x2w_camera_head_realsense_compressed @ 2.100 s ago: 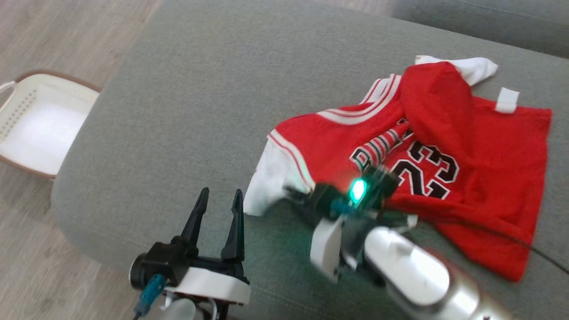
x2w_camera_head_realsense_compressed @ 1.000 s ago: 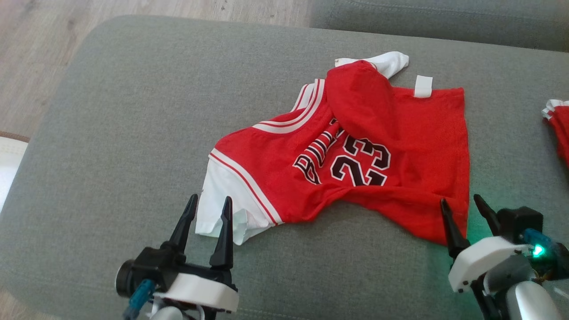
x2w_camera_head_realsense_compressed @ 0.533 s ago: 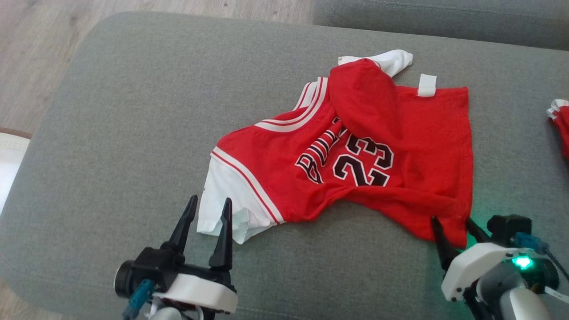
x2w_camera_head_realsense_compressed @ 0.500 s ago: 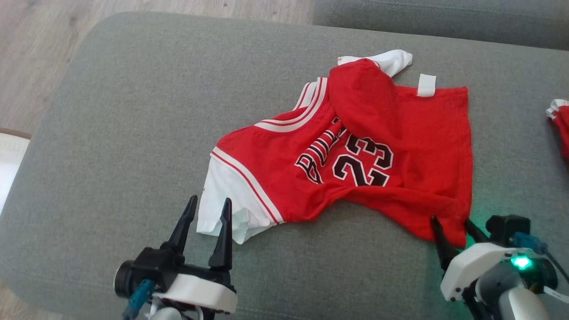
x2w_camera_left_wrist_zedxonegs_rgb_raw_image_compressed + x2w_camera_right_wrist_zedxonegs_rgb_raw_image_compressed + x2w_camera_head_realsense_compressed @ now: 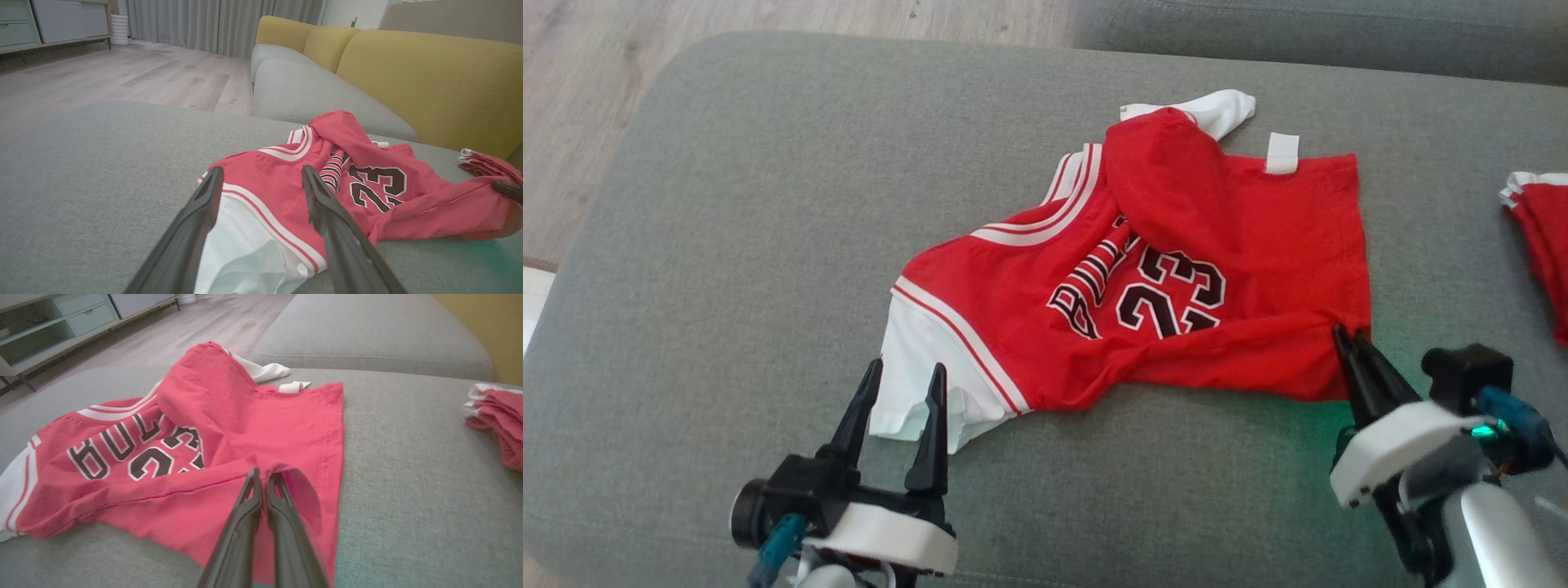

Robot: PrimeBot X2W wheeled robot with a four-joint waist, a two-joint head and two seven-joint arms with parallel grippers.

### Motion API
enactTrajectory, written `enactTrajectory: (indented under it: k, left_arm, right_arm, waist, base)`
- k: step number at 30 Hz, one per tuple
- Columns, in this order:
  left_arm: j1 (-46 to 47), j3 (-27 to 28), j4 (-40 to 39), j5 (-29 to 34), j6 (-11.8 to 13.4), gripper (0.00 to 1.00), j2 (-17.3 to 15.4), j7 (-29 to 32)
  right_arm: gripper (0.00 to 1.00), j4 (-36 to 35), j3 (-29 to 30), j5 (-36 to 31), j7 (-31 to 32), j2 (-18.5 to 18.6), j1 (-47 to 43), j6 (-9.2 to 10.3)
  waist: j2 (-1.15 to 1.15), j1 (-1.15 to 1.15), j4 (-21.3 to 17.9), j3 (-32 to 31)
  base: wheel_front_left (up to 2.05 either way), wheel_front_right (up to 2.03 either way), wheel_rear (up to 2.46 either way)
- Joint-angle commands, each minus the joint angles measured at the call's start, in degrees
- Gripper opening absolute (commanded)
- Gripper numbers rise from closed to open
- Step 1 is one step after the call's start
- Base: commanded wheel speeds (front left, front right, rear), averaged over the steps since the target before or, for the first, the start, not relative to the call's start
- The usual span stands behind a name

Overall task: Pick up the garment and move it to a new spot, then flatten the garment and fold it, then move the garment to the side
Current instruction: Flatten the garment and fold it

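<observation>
**Right gripper pinches the jersey's corner; left gripper stands wide open**

Head view: one red jersey [image 5: 1143, 269] with white sleeves and the number 23 lies crumpled on the grey cushion [image 5: 768, 204], right of its middle. There are two grippers. The left gripper [image 5: 907, 367], at the lower left, has its two fingers spread, their tips at the near white sleeve. The right gripper [image 5: 1342, 335], at the lower right, has its fingers pressed together on the jersey's near right corner. One more item, a folded red garment [image 5: 1539, 237], lies at the right edge, well apart from the jersey. Wood floor [image 5: 572, 98] shows at the upper left.

Left wrist view: the white sleeve lies between the spread fingers (whether they touch the cloth I cannot tell). This view adds a yellow sofa back [image 5: 429, 81] and grey curtains [image 5: 212, 20]. At the right edge, a dark tip of the other gripper has red cloth gathered on it.

Right wrist view: the two fingers are closed, with a fold of the red hem bunched at their tips. This view adds a cabinet with drawers [image 5: 61, 322] across the floor.

Half a second ago the right fingers stood apart on either side of that corner, which lay lower on the cushion. Now they are clamped on it and the hem is drawn in. The left gripper is unchanged.
</observation>
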State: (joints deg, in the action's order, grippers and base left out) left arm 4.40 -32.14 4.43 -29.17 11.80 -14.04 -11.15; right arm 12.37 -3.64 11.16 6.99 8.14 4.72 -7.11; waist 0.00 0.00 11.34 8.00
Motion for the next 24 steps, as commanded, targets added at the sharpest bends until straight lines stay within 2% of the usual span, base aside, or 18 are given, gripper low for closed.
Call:
enactTrajectory:
  k: [1, 8, 13, 14, 15, 16, 17, 18, 24]
  left_arm:
    - [1.69, 1.56, -1.98, 0.18, 0.42, 1.0, -1.1, 0.01]
    - [1.16, 1.9, -2.19, -0.19, 0.8, 1.0, -1.39, -0.31]
    - [1.19, 2.0, -2.34, -0.35, 0.86, 1.0, -1.67, -0.34]
    - [1.22, 1.97, -2.38, -0.36, 0.87, 1.0, -1.72, -0.31]
    - [1.29, 1.91, -2.41, -0.37, 0.84, 1.0, -1.73, -0.28]
    - [1.37, 1.87, -2.43, -0.36, 0.86, 1.0, -1.73, -0.25]
    - [1.37, 1.87, -2.43, -0.36, 0.86, 1.0, -1.73, -0.25]
    - [1.45, 1.83, -2.45, -0.36, 0.88, 1.0, -1.73, -0.24]
    - [1.66, 1.54, -2.35, -0.45, 0.9, 1.0, -1.67, -0.2]
  right_arm:
    - [0.0, -4.31, -1.87, -0.15, -0.25, 0.84, -1.48, -0.37]
    - [0.0, -15.41, -1.92, -1.27, 1.6, -0.02, -12.11, -0.37]
    - [0.01, -16.66, -3.29, -1.25, 2.37, -1.08, -17.11, -0.37]
    - [0.27, -16.07, -3.5, -0.72, 2.32, -1.39, -17.67, -0.37]
    - [0.46, -15.35, -3.64, -0.68, 2.12, -1.43, -18.1, -0.37]
    - [0.78, -14.53, -3.6, -0.93, 1.89, -1.42, -18.46, -0.37]
    - [0.78, -14.53, -3.6, -0.93, 1.89, -1.42, -18.46, -0.37]
    - [0.99, -13.6, -3.5, -0.88, 1.73, -1.49, -18.83, -0.37]
    - [1.0, -10.47, -1.55, -0.33, 1.36, -0.38, -19.69, -0.37]
  waist:
    - [0.0, 0.0, -0.43, -0.29]
    - [0.0, 0.0, -2.97, -0.91]
    - [0.0, 0.0, -5.04, -1.15]
    - [0.0, 0.0, -5.32, -1.15]
    - [0.0, 0.0, -5.47, -1.15]
    - [0.0, 0.0, -5.61, -1.12]
    - [0.0, 0.0, -5.61, -1.12]
    - [0.0, 0.0, -5.72, -1.09]
    - [0.0, 0.0, -5.48, -1.04]
  base:
    - [0.0, 0.0, 0.0]
    - [0.0, 0.0, 0.0]
    - [0.0, 0.0, 0.0]
    - [0.0, 0.0, 0.0]
    - [0.0, 0.0, 0.0]
    - [0.0, 0.0, 0.0]
    - [0.0, 0.0, 0.0]
    - [0.0, 0.0, 0.0]
    - [0.0, 0.0, 0.0]
